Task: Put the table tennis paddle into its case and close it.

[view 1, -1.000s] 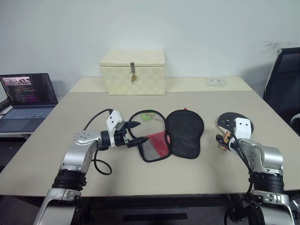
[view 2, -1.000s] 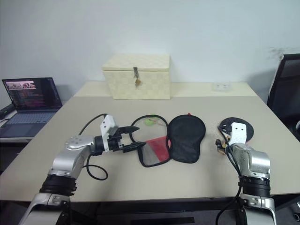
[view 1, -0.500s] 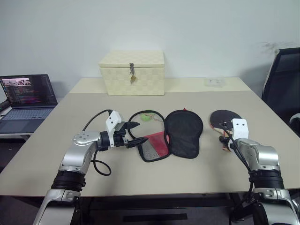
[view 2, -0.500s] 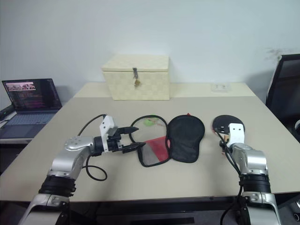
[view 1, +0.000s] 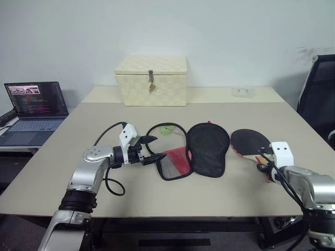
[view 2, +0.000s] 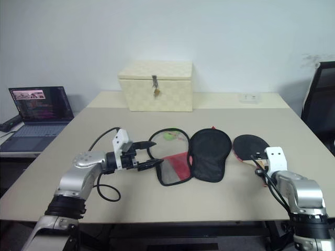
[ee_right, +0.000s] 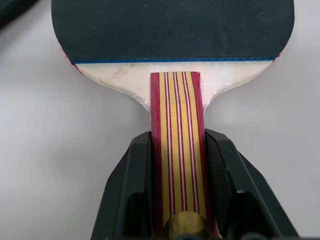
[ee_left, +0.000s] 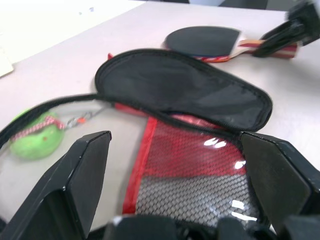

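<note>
The table tennis paddle [view 1: 249, 141] lies flat at the right, black face up and toward the case. My right gripper [ee_right: 177, 137] is shut on its striped wooden handle [ee_right: 177, 145], just behind the blade. I cannot tell whether the paddle rests on the table. The case [view 1: 208, 148] lies open in the middle, its black flap spread out beside a red mesh panel [view 1: 175, 160]. My left gripper [view 1: 157, 147] is open at the case's left edge. In the left wrist view the mesh panel [ee_left: 195, 170] sits between its spread fingers [ee_left: 82, 175].
A cream woven latched box [view 1: 152, 80] stands at the back of the table [view 1: 220, 193]. A small green toy [view 1: 165, 130] lies inside the case's zip loop. An open laptop [view 1: 32, 107] sits on a side desk at the left. A black chair [view 1: 319, 91] is at the right.
My right gripper has closed on the paddle's handle and drawn back toward the near right, uncovering the black face. The left gripper has stayed open and still. The camera has shifted slightly.
</note>
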`<state>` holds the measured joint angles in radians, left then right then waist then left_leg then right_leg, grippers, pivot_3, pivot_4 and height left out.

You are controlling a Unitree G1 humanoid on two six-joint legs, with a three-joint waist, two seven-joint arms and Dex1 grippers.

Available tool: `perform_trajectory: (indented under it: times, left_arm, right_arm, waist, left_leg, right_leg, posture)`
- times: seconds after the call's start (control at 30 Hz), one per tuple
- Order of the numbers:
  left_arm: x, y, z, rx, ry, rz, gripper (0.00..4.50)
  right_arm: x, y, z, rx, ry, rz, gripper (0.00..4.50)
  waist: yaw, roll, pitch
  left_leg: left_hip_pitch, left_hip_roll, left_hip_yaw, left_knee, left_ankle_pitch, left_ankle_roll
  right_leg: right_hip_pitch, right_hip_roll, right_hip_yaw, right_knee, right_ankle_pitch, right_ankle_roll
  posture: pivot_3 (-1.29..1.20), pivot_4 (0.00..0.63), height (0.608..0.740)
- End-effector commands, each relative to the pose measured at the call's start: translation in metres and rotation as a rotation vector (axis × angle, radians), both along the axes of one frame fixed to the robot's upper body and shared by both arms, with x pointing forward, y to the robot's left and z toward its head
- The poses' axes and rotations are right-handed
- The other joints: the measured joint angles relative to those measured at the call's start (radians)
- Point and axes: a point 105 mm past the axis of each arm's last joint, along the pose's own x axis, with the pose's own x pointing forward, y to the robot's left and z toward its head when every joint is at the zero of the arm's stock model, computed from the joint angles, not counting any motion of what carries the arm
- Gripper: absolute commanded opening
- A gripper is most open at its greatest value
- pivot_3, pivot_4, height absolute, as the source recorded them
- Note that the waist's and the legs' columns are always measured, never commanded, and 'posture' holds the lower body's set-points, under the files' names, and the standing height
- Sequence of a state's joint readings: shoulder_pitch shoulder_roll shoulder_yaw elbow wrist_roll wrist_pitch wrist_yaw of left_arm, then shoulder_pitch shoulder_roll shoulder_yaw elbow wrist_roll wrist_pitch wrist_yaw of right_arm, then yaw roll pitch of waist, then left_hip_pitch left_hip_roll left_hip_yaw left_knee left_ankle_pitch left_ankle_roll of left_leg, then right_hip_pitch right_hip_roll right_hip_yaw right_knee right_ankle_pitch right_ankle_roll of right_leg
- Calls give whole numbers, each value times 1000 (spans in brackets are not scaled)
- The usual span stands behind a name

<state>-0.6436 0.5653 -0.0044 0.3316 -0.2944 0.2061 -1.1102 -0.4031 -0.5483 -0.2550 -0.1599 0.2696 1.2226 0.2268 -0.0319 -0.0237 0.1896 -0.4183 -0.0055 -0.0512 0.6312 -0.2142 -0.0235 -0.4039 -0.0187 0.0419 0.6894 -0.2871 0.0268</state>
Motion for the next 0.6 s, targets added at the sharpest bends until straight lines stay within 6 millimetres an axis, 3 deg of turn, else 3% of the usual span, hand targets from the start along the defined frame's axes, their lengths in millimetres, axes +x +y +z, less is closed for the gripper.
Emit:
perform_trajectory:
  times: [0.03,0.13,0.47,0.6]
  left_arm:
    - [2,-8,15,4,-60,-36,4500]
    - [3,-8,16,5,-61,-41,4500]
    - [1,-4,17,8,-68,-31,4500]
    - [0,-1,16,12,-69,-19,4500]
  right_arm:
    - [-2,-3,13,-1,-36,-16,2456]
    - [2,-1,11,-3,-27,-13,3359]
    - [23,8,5,66,-34,-24,3359]
    - [25,8,0,70,-26,-39,2499]
  waist:
    - [0,0,0]
    - [-1,0,0]
    - [-10,0,0]
    - [-14,-1,0]
  left_leg:
    - [0,0,0,0,0,0]
    - [0,0,0,1,0,0]
    - [1,0,1,2,0,0]
    - [1,0,1,3,0,0]
  right_leg:
    - [0,0,0,0,0,0]
    - [0,0,0,1,0,0]
    - [0,0,1,3,0,0]
    - [0,0,1,4,0,0]
  posture:
    - [0,150,740]
    - [0,150,740]
    - [0,150,740]
    - [0,150,740]
